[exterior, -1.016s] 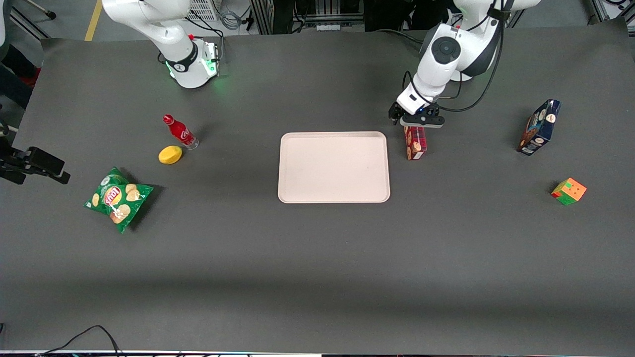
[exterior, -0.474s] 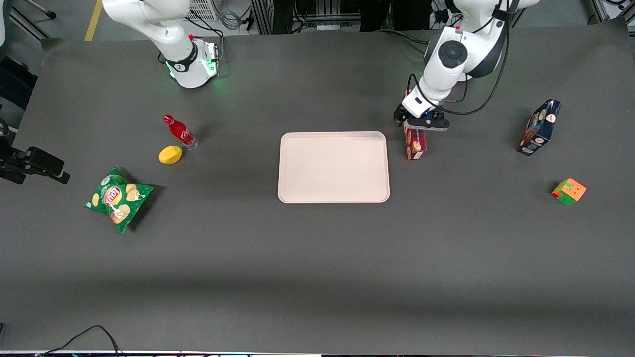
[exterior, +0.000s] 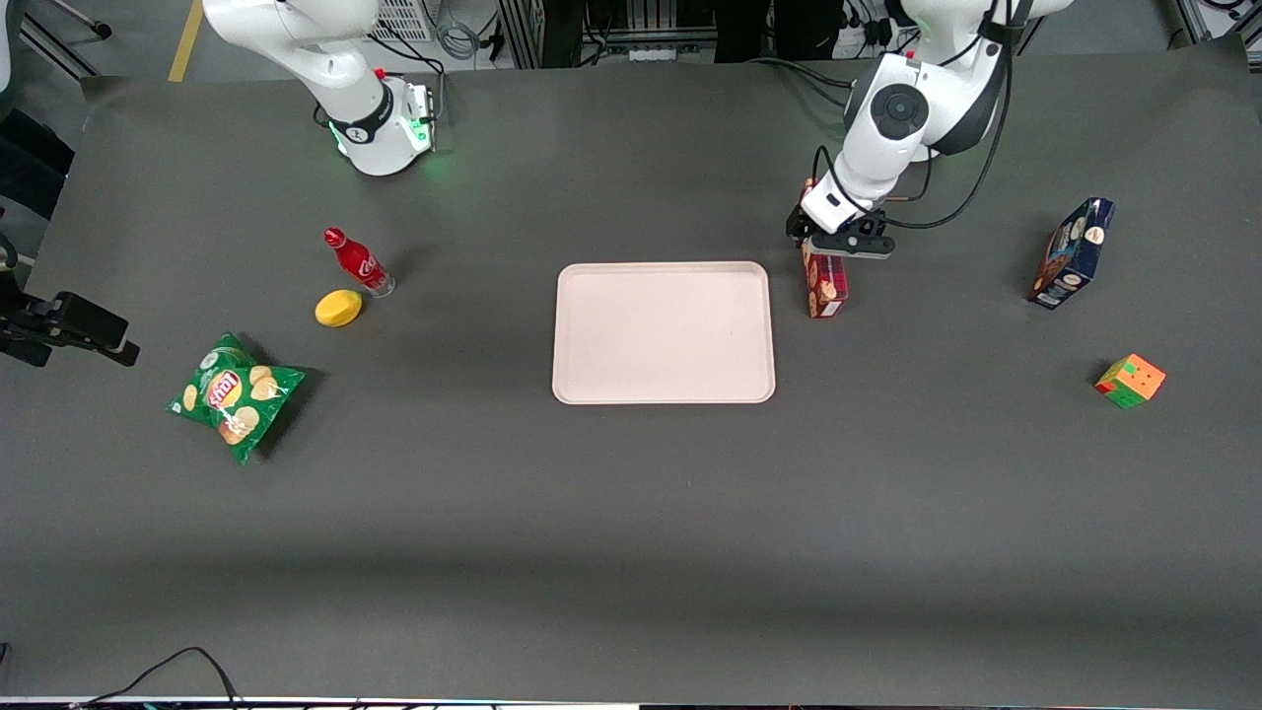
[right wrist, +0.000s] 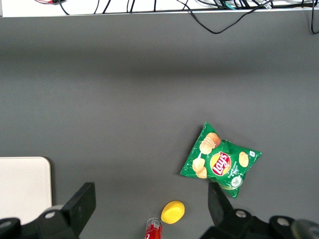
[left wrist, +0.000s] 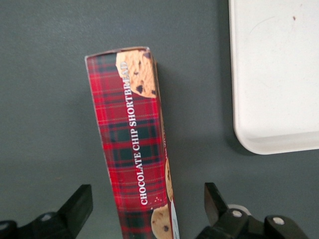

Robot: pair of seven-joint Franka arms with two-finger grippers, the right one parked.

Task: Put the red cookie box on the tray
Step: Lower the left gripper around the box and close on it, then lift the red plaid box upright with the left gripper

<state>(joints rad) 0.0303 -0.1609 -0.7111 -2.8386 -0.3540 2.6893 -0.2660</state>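
Note:
The red cookie box [exterior: 826,288] lies on the table beside the tray [exterior: 663,331], toward the working arm's end. Its red plaid top reads "CHOCOLATE CHIP SHORTBREAD" in the left wrist view [left wrist: 132,144]. My left gripper [exterior: 836,243] hovers over the box's end farther from the front camera and hides that end. The gripper [left wrist: 148,206] is open, one finger on each side of the box with a gap to it on both sides. A corner of the tray [left wrist: 274,74] lies close beside the box.
A dark blue cookie box [exterior: 1072,252] and a coloured cube [exterior: 1130,381] sit toward the working arm's end. A red bottle [exterior: 358,261], a lemon [exterior: 338,308] and a green chip bag [exterior: 234,394] lie toward the parked arm's end.
The left gripper has shifted slightly across the box, toward the working arm's end. The box and tray have not moved.

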